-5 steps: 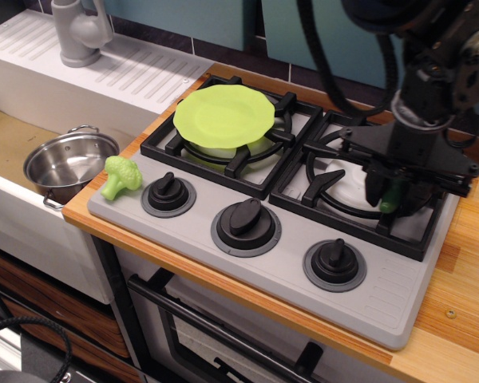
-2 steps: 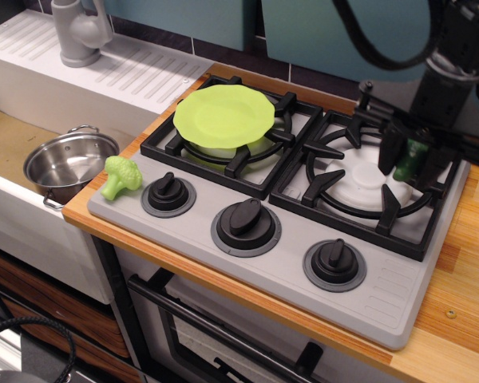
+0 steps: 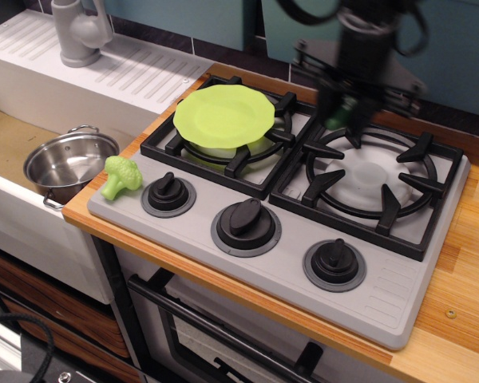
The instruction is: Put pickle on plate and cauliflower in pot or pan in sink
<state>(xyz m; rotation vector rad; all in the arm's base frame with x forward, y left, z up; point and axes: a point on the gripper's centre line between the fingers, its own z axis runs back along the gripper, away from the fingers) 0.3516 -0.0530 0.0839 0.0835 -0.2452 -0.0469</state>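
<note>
- While we carry, cauliflower sits untouched at the stove's front-left corner, beside the pot in the sink.
- Plate on back-left burner, empty.
- Gripper, blurred, clamped on pickle, has lifted off the right burner and moved left, nearly at the plate.

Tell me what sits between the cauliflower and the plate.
In the observation.image view, only a black stove knob and the burner grate's front corner lie between the cauliflower and the plate.
</note>
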